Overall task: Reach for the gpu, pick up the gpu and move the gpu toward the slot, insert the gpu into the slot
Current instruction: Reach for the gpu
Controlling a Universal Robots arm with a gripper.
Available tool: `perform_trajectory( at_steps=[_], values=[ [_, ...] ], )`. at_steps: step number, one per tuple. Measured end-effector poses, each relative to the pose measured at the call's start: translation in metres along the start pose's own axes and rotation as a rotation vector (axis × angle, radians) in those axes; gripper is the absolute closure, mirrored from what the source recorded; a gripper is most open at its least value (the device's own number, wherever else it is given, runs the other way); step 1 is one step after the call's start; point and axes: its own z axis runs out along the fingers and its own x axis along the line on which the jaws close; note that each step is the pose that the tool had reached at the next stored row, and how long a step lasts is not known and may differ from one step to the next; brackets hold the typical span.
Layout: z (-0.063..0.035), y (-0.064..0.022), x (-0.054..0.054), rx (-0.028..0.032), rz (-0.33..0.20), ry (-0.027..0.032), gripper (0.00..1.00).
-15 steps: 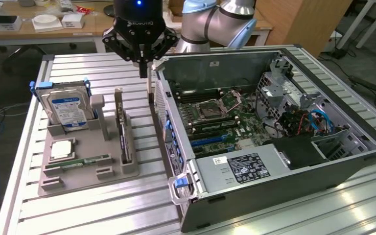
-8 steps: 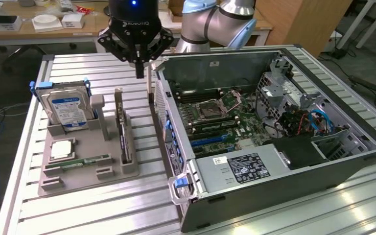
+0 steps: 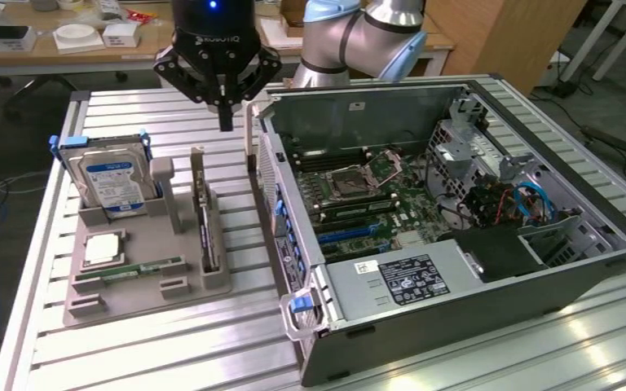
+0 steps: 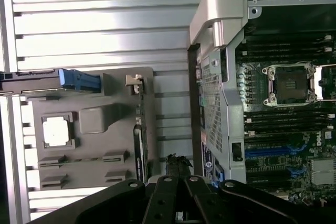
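Observed: the gpu (image 3: 208, 232) stands on edge in a groove of the grey tray (image 3: 144, 297), on the exterior view's left of the open computer case (image 3: 574, 269). Its bracket end points toward the back of the table. Nothing touches it. The blue slot (image 3: 346, 232) on the motherboard is unoccupied.

The gripper (image 3: 226, 120) hangs above the table, between tray and case, near the card's far end and well clear of it. Its fingers are pressed together to a single tip and grasp nothing; the wrist view agrees (gripper (image 4: 178, 162), card (image 4: 137, 148) off to one side).

Assessment: the reach is in hand, no grasp begun. To do it well, the fingers would need to part before any descent, straddle the card's thin top edge about mid-length, and come down plumb (the tray's posts stand close either side). A skewed approach could lever the card in its groove.

Pose: the tool points straight down; the arm (image 3: 346, 37) rises behind the case.
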Motion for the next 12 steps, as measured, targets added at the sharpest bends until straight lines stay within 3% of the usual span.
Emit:
perform_trajectory(
  at_steps=[12],
  values=[
    [-0.0004, -0.0021, 0.014, 0.0002, 0.002, 0.0009, 0.90]
  ],
)
